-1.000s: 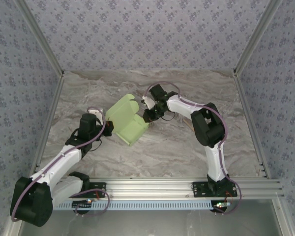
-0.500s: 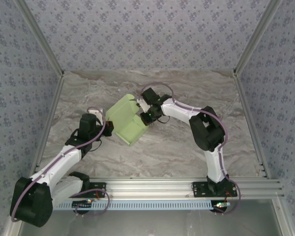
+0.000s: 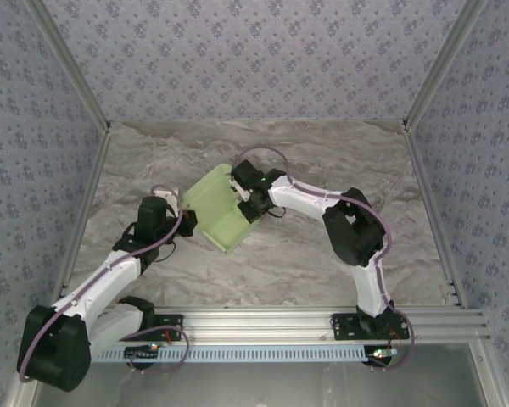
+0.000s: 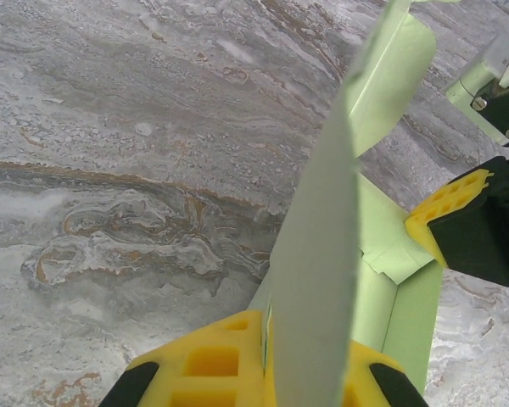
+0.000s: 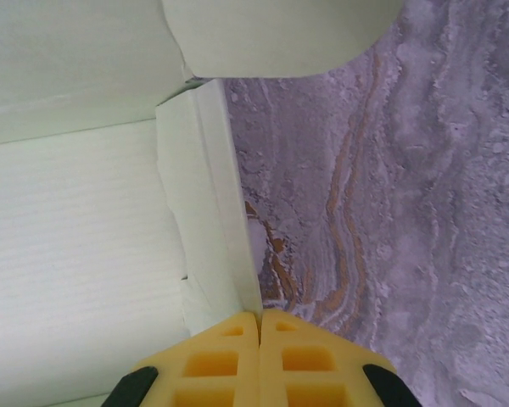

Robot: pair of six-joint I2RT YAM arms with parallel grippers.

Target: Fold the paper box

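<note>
Right fingers shifted left, together, against pale-green half-folded paper box, left fingers clamping edge

paper box cut off left, right end effector cropped below

Robot lab test cell, not a home or shop. Marble-print desk is boxed in on 3 sides by panels w/ blue floral wallpaper. Alu. extrusion posts stand at the corners. Slotted alu. rail runs along the near edge, w/ left arm base & right arm base mounted there. Purple cables loop off the arms.
</note>
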